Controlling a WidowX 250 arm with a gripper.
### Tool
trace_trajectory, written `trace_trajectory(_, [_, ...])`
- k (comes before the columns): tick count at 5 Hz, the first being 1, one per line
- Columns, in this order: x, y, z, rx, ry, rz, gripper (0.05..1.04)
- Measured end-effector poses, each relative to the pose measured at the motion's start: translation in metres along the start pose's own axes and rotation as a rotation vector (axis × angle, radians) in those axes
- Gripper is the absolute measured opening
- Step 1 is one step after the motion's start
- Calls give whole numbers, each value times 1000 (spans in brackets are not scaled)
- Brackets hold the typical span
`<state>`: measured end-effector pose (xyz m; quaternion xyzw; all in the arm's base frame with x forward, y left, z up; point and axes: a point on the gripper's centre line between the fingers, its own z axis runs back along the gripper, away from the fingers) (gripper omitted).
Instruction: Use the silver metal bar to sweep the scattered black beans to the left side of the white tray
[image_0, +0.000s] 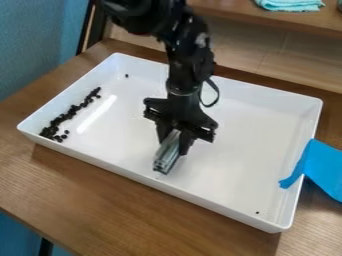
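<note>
On the wooden tabletop (133, 210) sat 1 white tray (157, 185), and 1 stray black bead (257, 212) lay on its floor near the near right corner. A little farther back, 1 piece of blue tape (324, 167) crossed the tray's right edge. At about the middle, 1 black gripper (174, 146) hung down over the tray, clasping 1 grey ribbed piece (167, 152) that slanted down toward the near edge; I could not tell if its lower end touched the floor. Along the left edge, from near the left corner, ran 1 strip of black beads (69, 115), too bunched to count exactly. Another 1, a lone bead (127, 76), lay near the far left corner. Beyond the tray, 1 teal cloth (290, 4) lay on a wooden shelf (247, 12).
</note>
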<state>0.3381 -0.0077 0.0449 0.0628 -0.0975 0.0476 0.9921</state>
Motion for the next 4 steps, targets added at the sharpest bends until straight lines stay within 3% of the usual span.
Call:
trace_trajectory(1, [1,-1,-10,38,-19,6,393])
trace_trajectory(2, [4,-1,-13,43,-50,12,458])
trace_trajectory(3, [5,0,-13,36,-19,16,759])
trace_trajectory(4, [3,9,-6,2,44,13,991])
